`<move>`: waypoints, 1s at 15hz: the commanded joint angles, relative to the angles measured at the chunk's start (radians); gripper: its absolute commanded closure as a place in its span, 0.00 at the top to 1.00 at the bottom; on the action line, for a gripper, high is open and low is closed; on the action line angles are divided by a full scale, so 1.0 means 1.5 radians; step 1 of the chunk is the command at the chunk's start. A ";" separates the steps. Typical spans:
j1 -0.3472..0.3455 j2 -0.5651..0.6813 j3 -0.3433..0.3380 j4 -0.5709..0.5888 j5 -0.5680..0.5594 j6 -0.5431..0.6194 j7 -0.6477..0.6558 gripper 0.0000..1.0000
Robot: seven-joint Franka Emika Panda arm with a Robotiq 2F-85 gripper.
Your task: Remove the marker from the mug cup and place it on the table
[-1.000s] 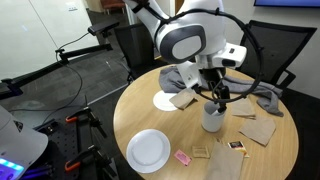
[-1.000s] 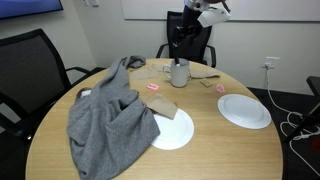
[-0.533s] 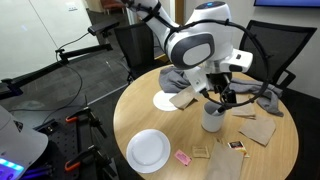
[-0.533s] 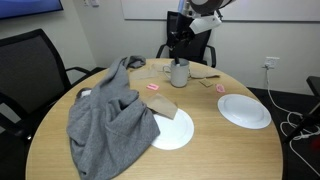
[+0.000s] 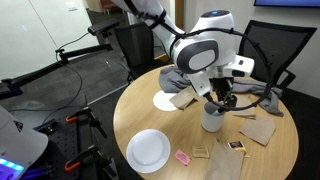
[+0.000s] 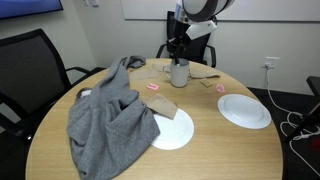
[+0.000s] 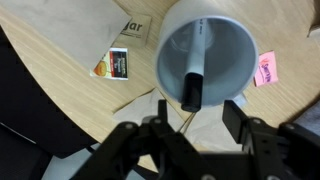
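Observation:
The light grey-white mug stands on the tan round table, seen from above in the wrist view. The marker leans inside it, white body with a black cap end at the rim nearest my gripper. My gripper is open, its two black fingers spread just above the mug's near rim, with the marker's black end between them but not gripped. In both exterior views the gripper hovers right over the mug, which also shows at the table's far side.
Two white plates and a grey cloth lie on the table. Brown napkins, a small packet, a pink packet and white paper lie around the mug. Office chairs stand behind.
The arm has shifted slightly and lowered, bringing the gripper closer to the mug from above it. The mug and marker have not moved.

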 commanded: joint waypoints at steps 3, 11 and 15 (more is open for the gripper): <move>0.011 0.025 -0.016 0.039 -0.008 -0.034 0.023 0.44; 0.012 0.016 -0.017 0.030 -0.011 -0.022 0.019 0.06; 0.023 -0.037 -0.015 -0.025 -0.018 0.017 0.008 0.06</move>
